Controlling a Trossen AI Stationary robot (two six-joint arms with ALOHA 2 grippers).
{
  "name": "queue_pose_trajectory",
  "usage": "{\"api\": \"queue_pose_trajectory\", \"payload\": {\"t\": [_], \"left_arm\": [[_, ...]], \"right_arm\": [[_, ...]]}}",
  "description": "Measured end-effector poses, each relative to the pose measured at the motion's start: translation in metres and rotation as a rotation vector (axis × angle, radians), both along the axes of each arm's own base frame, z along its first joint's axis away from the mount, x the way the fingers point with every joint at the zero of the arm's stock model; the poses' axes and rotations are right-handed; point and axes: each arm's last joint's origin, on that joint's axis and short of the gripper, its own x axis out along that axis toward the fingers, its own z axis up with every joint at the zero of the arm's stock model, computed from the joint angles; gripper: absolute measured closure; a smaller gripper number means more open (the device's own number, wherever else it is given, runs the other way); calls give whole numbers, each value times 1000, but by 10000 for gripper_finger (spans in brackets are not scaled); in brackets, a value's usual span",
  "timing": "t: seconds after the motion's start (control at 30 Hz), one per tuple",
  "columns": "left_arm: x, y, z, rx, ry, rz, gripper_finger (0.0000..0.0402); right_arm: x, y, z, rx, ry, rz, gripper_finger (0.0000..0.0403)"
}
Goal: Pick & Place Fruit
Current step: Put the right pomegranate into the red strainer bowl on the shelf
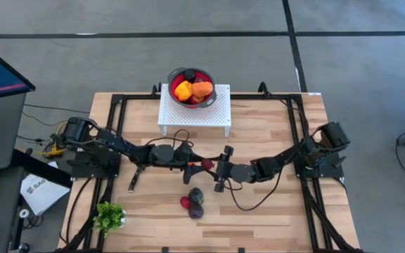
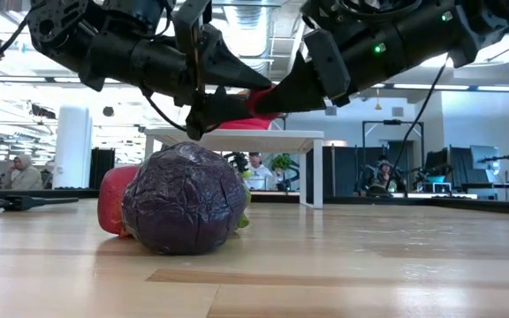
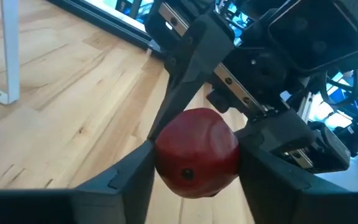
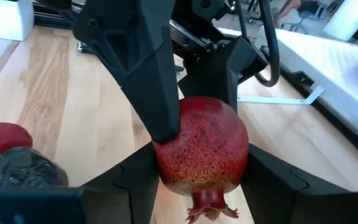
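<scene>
At the centre of the high view, the left gripper (image 1: 197, 164) and right gripper (image 1: 215, 167) both clamp 1 red fruit (image 1: 207, 164) above the table (image 1: 273, 211).

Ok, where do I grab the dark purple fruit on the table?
Left gripper and right gripper are shut on the red pomegranate. Come straight down and pinch the purple fruit across its round middle, avoiding its far side, crowded by red fruit and olive fruit.

Open-plan robotics lab: seated people (image 2: 256, 168), monitors (image 2: 484, 159), concrete floor (image 1: 83, 63).
</scene>
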Motion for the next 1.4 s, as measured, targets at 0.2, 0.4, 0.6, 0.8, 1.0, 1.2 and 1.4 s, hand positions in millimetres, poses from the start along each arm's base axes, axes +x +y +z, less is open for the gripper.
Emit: {"api": "queue_pose_trajectory", "payload": {"t": [0.2, 0.4, 0.6, 0.8, 1.0, 1.2, 1.4], "left_arm": [[-1, 0, -2, 5, 16, -3, 234], [-1, 0, 6, 1, -21, -18, 228], [-14, -2, 23, 21, -83, -68, 228], [-37, -13, 50, 112, -215, -128, 226], [-46, -23, 68, 140, -319, -219, 224], [-47, -25, 69, 135, -325, -227, 217], [-47, -25, 69, 129, -324, -226, 216]], "right_arm": [[2, -7, -3, 54, 36, 72, 175], [-6, -9, -10, 78, 162, 43, 121], [-10, 0, -20, 67, 123, 0, 119], [-10, 23, -14, -81, -190, -8, 122], [-6, 31, 14, -271, -470, 68, 122], [11, 38, 29, -487, -449, 212, 122], [26, 41, 39, -505, -401, 214, 122]]}}
